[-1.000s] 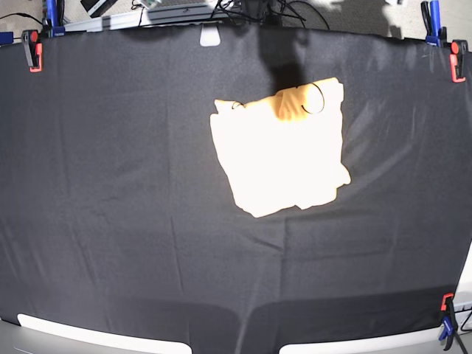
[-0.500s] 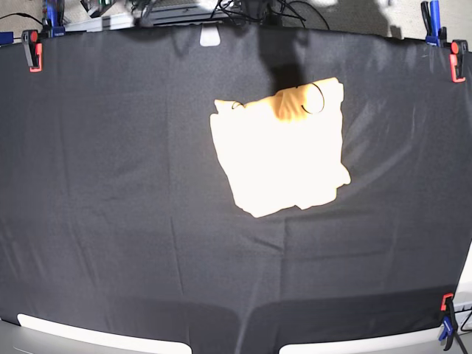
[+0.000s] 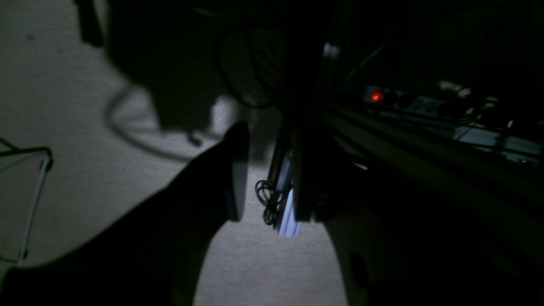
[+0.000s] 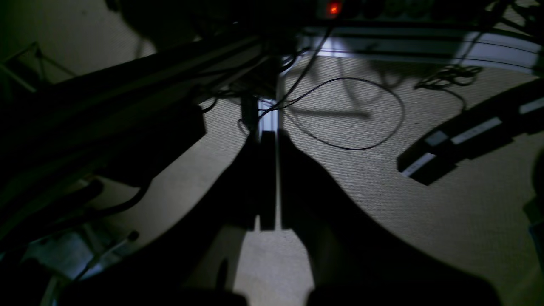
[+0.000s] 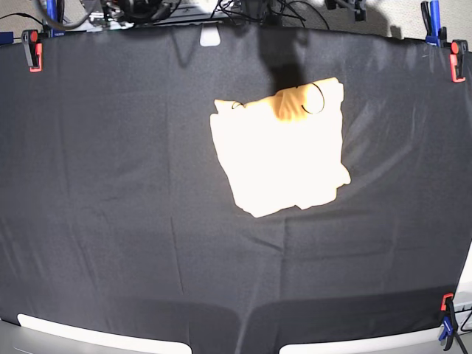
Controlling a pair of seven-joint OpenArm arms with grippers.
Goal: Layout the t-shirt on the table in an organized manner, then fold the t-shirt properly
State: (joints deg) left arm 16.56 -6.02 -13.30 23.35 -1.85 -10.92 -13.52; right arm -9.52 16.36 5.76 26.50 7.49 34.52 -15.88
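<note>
The t-shirt (image 5: 282, 151) lay in a small folded pile on the desk (image 5: 110, 184) toward one o'clock, while the left tool (image 3: 265, 178) was apart and the right tool (image 4: 267, 182) was together, both holding nothing, so folding looked done.

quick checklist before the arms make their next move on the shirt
1. t-shirt on the table: ok, it lies as a compact folded block right of centre.
2. Fold neatness: not ok, the lower edge is uneven and a darker fold sits at the top.
3. Arms clear of the cloth: ok, both arms show only at the top edge of the base view.
4. left gripper: ok, jaws apart with nothing between them, over the floor.
5. right gripper: ok, jaws together, empty, over the floor.
6. Table cloth held flat: ok, the red clamp and other corner clamps are on.
</note>
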